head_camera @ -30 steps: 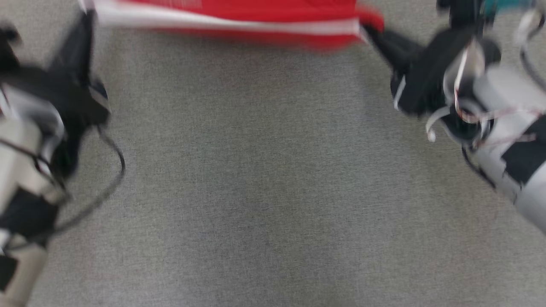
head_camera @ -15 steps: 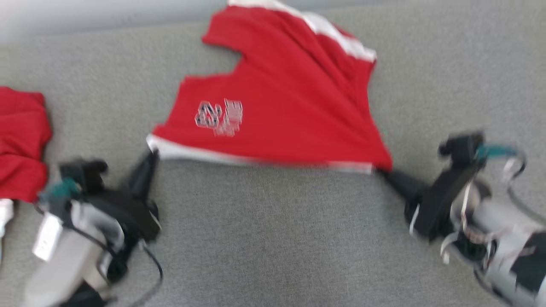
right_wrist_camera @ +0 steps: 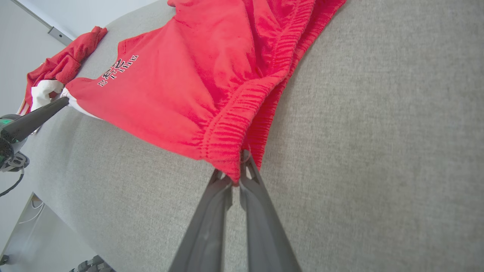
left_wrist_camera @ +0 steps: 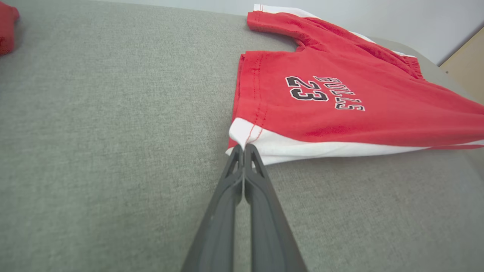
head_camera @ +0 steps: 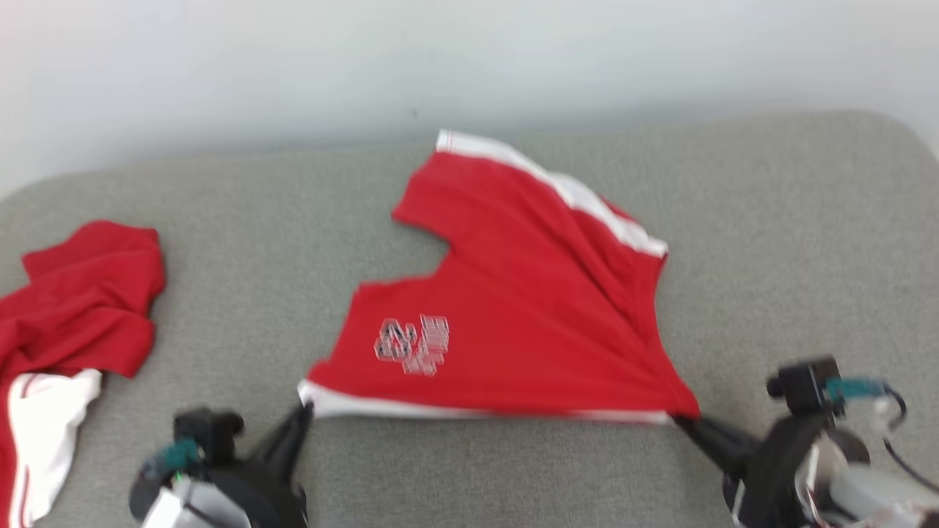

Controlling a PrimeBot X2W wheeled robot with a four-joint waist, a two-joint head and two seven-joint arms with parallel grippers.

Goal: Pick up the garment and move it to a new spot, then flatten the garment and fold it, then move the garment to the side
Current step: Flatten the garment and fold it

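The garment (head_camera: 513, 315) is a pair of red shorts with white trim and a "23" print, lying spread on the grey table (head_camera: 513, 477). Its near edge is stretched between both grippers. My left gripper (head_camera: 304, 411) is shut on the white hem corner (left_wrist_camera: 245, 138) at the near left. My right gripper (head_camera: 678, 419) is shut on the bunched elastic waistband corner (right_wrist_camera: 227, 151) at the near right. In the left wrist view the left gripper (left_wrist_camera: 243, 147) pinches the hem of the garment (left_wrist_camera: 340, 94). The right wrist view has the right gripper (right_wrist_camera: 236, 175) gripping the garment (right_wrist_camera: 181, 87).
Another red and white garment (head_camera: 73, 315) lies crumpled at the table's left edge, also seen as a red heap (right_wrist_camera: 56, 68) in the right wrist view. A pale wall (head_camera: 469, 66) stands behind the table's rounded far edge. Bare grey cloth stretches right of the shorts.
The head camera has tilted up, so the whole picture has slid down and the far edge and wall have come into view. Both grippers keep hold of the garment's near edge.
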